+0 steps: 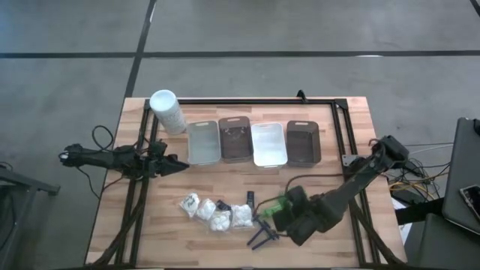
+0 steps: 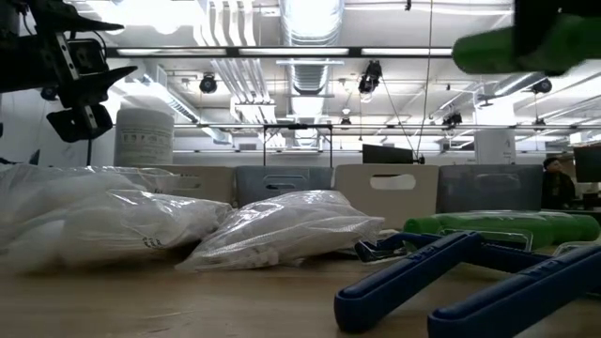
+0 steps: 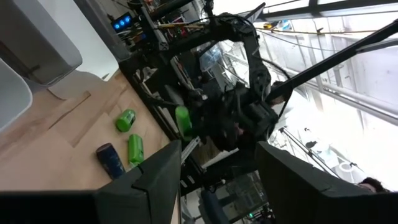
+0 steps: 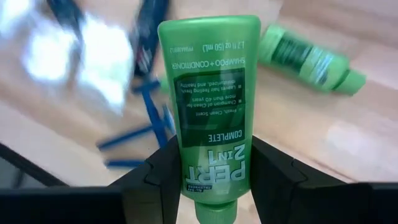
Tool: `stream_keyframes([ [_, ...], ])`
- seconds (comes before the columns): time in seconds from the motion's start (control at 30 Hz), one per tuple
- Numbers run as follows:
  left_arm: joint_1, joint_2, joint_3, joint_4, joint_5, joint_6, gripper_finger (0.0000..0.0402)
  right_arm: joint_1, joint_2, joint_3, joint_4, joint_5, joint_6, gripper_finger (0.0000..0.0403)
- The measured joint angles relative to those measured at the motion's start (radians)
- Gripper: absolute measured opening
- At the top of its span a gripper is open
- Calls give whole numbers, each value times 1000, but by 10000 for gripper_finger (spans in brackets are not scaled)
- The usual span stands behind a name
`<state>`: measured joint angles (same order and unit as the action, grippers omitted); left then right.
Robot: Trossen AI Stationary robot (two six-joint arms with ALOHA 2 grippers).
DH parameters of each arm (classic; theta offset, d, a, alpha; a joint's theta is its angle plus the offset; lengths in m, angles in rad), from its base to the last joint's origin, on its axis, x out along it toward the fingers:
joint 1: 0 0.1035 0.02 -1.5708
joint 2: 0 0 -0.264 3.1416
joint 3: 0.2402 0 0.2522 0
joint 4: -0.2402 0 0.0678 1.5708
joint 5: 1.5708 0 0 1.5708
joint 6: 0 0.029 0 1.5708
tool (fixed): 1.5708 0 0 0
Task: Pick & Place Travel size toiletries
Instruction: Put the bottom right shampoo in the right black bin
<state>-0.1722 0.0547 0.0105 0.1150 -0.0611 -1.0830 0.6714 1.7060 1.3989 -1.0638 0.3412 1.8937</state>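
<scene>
Gripping a green bottle (image 4: 208, 112) in our right gripper (image 4: 208, 180) at the high view's lower right, we hold it above the razors (image 1: 262, 234); our left gripper (image 1: 176, 165) idles mid-left, fingers parted.

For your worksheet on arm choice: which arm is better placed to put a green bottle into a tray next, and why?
The right. Its gripper already holds a green bottle above the table, while the left gripper waits empty near the grey tray.
</scene>
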Motion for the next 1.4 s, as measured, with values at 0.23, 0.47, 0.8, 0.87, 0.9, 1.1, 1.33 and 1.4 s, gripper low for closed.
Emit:
stream_keyframes([
  [0.23,0,0,0,0,32,-11,211,-19,-103,-44,-66,129,117,143],
  [0.47,1,0,0,1,-100,-15,211,-17,-129,-55,-67,190,172,143],
  [0.8,0,0,0,6,-105,-46,211,-41,-156,-56,-170,295,272,143],
  [0.87,0,0,0,8,-112,-62,211,-58,-171,-56,-197,300,271,143],
  [0.9,0,0,0,8,-116,-69,211,-68,-181,-56,-209,309,266,143],
  [1.1,0,0,0,29,-116,-94,211,-150,-252,-64,-235,322,162,143],
  [1.33,0,0,0,27,-113,-95,211,-247,-317,-97,-234,318,58,143],
  [1.4,0,0,0,25,-113,-91,211,-275,-334,-108,-233,309,29,143],
])
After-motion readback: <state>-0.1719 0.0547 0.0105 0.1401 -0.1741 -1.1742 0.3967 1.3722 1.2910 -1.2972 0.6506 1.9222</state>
